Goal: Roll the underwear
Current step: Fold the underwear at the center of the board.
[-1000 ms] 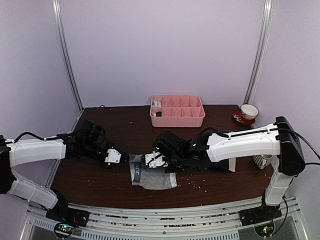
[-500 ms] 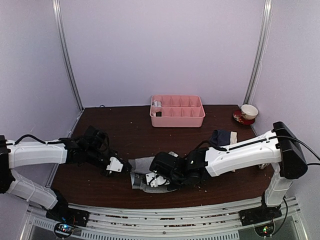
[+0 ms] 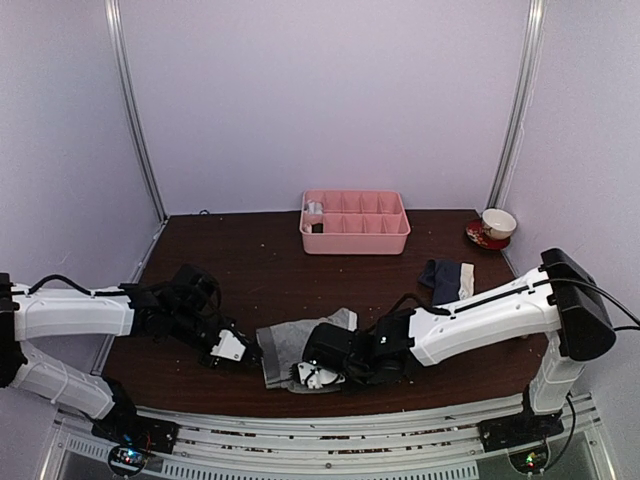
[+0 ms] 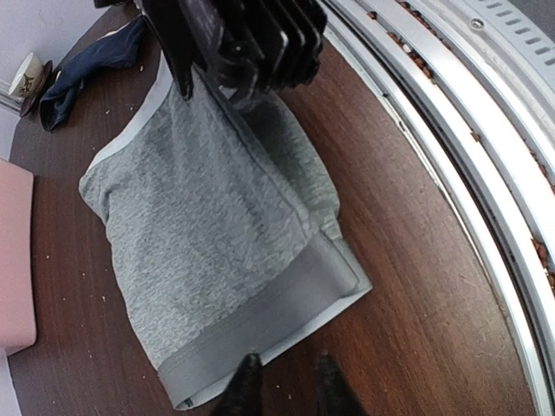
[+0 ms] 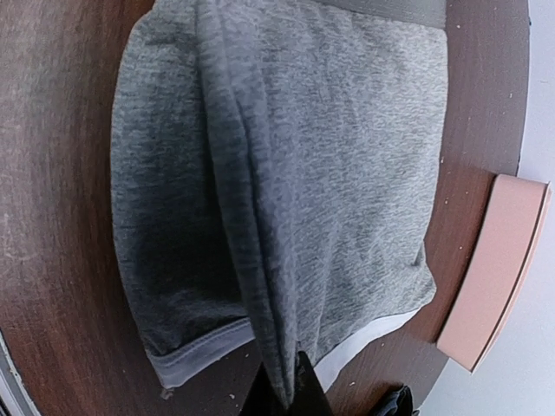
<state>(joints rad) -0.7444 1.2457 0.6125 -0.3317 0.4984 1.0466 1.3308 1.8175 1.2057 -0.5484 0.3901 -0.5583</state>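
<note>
The grey underwear [image 3: 296, 343] lies partly folded near the table's front edge; its grey waistband [image 4: 260, 325] points at my left gripper. My left gripper [image 4: 284, 383] stands slightly open just off that waistband. One fingertip [image 4: 246, 371] touches its edge, and nothing sits between the jaws. My right gripper [image 5: 290, 392] is shut on a raised lengthwise fold of the grey underwear [image 5: 338, 147]. From above, the right gripper [image 3: 311, 375] sits at the cloth's near side. The navy underwear [image 3: 447, 279] with a cream waistband lies crumpled at the right, also seen as the navy underwear [image 4: 87, 62].
A pink compartment tray [image 3: 355, 234] stands at the back centre. A cup on a saucer [image 3: 497, 226] sits at the back right. The metal rail [image 3: 330, 440] runs along the near edge, close in front of the grey cloth. Crumbs dot the brown tabletop.
Both arms came toward the near edge, while the grey underwear stayed in much the same spot. The left gripper let go of the waistband and opened a little. More of the navy underwear came into sight.
</note>
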